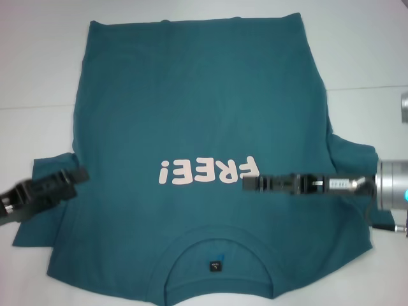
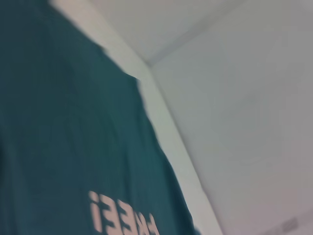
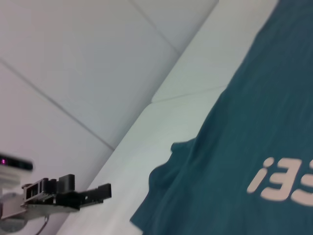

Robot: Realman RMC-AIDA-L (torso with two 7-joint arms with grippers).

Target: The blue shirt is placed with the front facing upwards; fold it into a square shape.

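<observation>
The left gripper (image 1: 80,173), a black blocky metal tool, reaches in from the left edge over the blue shirt (image 1: 197,115), at the spot where the left sleeve (image 1: 44,191) meets the body. Its jaws are spread. Right of those jaws lies the shirt itself, a soft matte teal-blue knit spread flat and front up on the plain white counter (image 1: 38,64), hem far from the robot, round ribbed collar (image 1: 217,255) nearest it. Pale pink rounded letters reading "FREE!" (image 1: 207,171) run across the chest, seen upside down from the head, between the two sets of jaws. A small black neck label (image 1: 217,266) sits inside the collar; its writing is too small to read. The right gripper (image 1: 250,183), slim, black with a silver cylindrical wrist, hovers just right of the print; its jaws are spread wide. Beyond it the right sleeve (image 1: 354,159) lies rumpled.
</observation>
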